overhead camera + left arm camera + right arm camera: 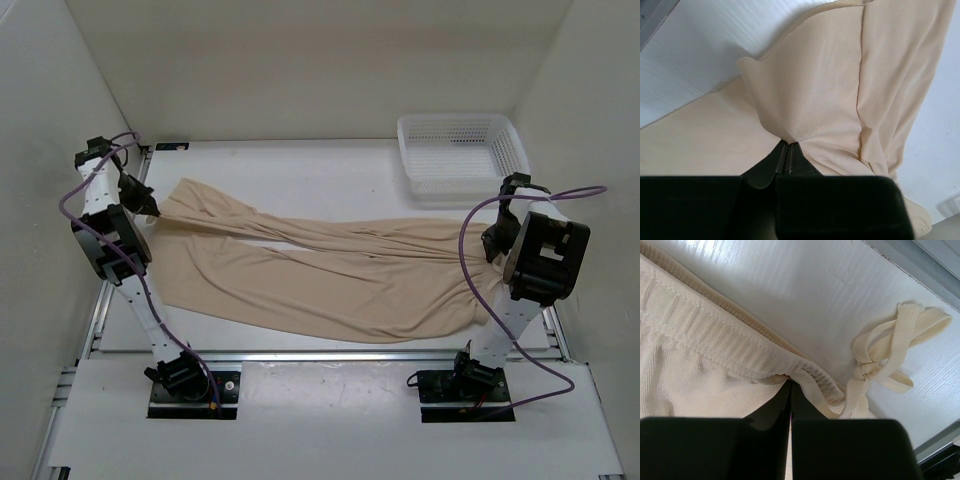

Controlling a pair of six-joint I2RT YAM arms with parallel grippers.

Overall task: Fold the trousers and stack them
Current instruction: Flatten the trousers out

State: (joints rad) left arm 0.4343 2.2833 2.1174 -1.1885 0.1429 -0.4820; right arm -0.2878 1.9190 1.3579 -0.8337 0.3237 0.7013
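Now | thin, light beige-tan fabric trousers point(320, 275) lie stretched lengthwise across the white surface point(300, 165) | left tool point(785, 152) pinches a leg end point(805, 100) | right tool point(790, 387) clamps the elastic waistband point(715, 340) beside the drawstring point(890, 350) | progress: early, no fold made, stacking all ahead

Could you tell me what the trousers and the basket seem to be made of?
The trousers: thin, soft, probably knit fabric, matte beige, judging by fine ribbing, wrinkles and limp drape. The basket: likely rigid white plastic, its walls an open moulded mesh.
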